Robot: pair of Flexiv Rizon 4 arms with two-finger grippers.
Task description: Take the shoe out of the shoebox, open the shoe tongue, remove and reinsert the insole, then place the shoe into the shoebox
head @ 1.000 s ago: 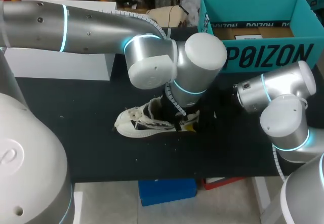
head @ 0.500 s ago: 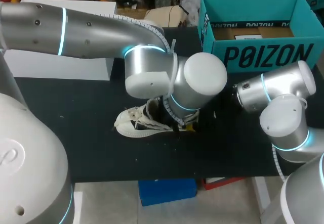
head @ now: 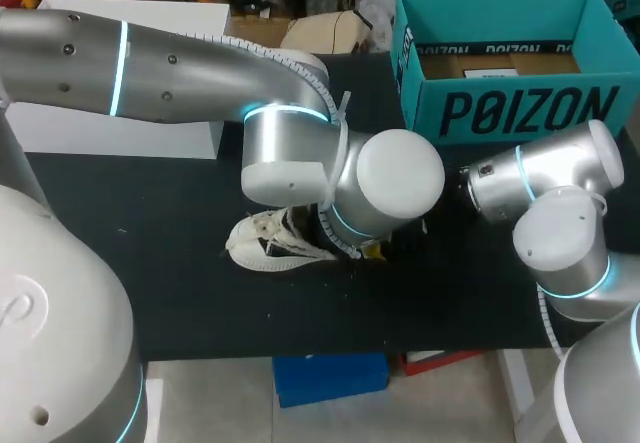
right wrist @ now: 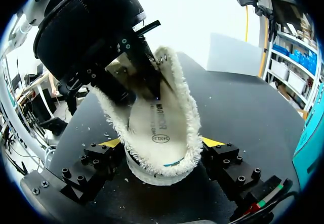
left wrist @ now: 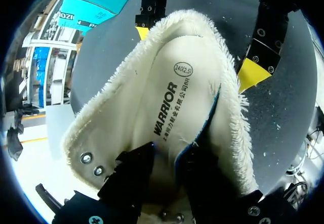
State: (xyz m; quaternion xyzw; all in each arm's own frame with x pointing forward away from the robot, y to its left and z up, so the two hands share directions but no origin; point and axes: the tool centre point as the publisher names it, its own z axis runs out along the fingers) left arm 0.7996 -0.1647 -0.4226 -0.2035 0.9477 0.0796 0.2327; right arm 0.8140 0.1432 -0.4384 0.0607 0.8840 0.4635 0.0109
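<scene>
The left gripper [left wrist: 169, 152] is down inside the shoe [head: 265, 243], its dark fingers drawn close on the lifted, blue-edged rim of the insole [left wrist: 167, 92]. The right gripper [right wrist: 161, 144] clamps the heel from both sides. The shoe is out on the table [head: 150, 263]; pulling the insole looks barely begun, and reinserting and boxing remain. The shoebox [head: 500, 113] stands well apart, and the left arm [head: 200, 63] hides the heel from above
</scene>
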